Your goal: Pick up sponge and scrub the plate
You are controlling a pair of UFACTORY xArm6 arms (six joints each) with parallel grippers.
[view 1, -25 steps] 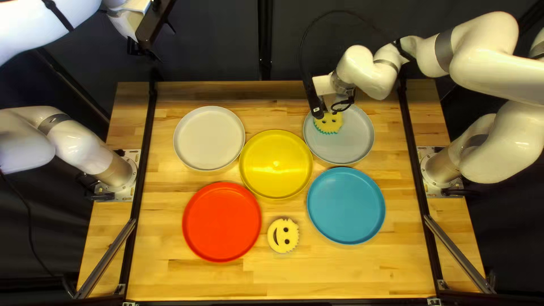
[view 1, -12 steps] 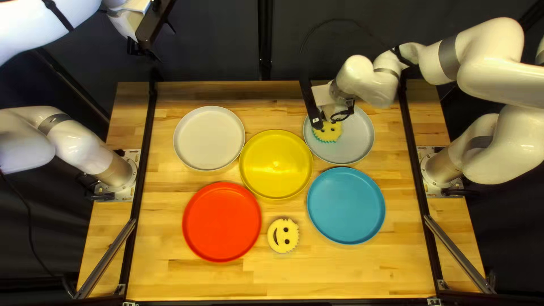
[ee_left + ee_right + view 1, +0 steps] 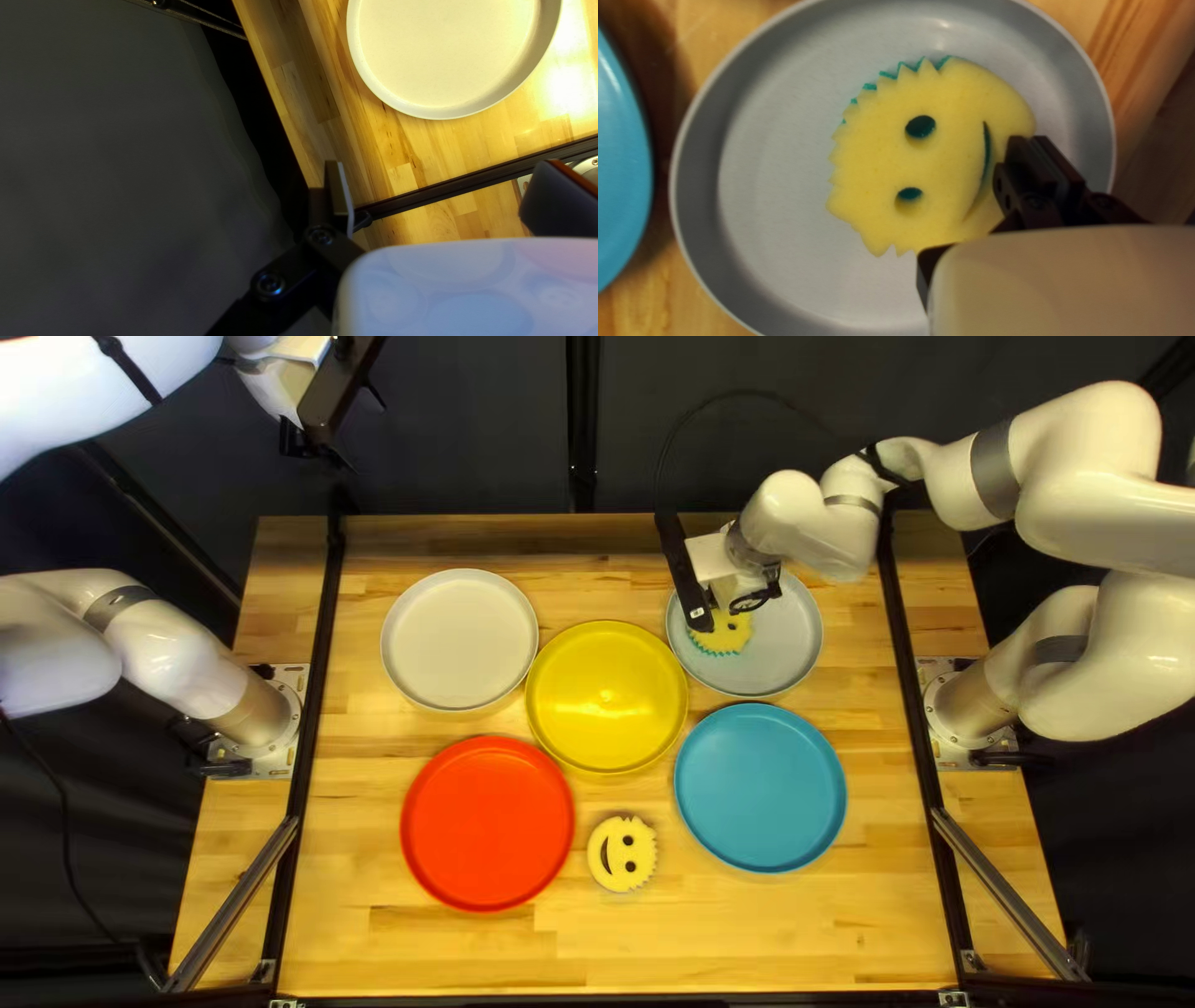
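Right wrist view: your right end effector clamps the sponge by its edge; excess downward force could pivot it loose or skid the grey plate.

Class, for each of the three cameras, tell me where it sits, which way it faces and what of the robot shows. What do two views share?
Top left view: above the near edge, slanting down over the table; left arm and right arm show.
Left wrist view: on that wrist, looking along the left gripper toward the white plate and dark curtain.
Right wrist view: on that wrist, looking along the right gripper at the sponge.
Shared by top left and right wrist: sponge, gray plate.
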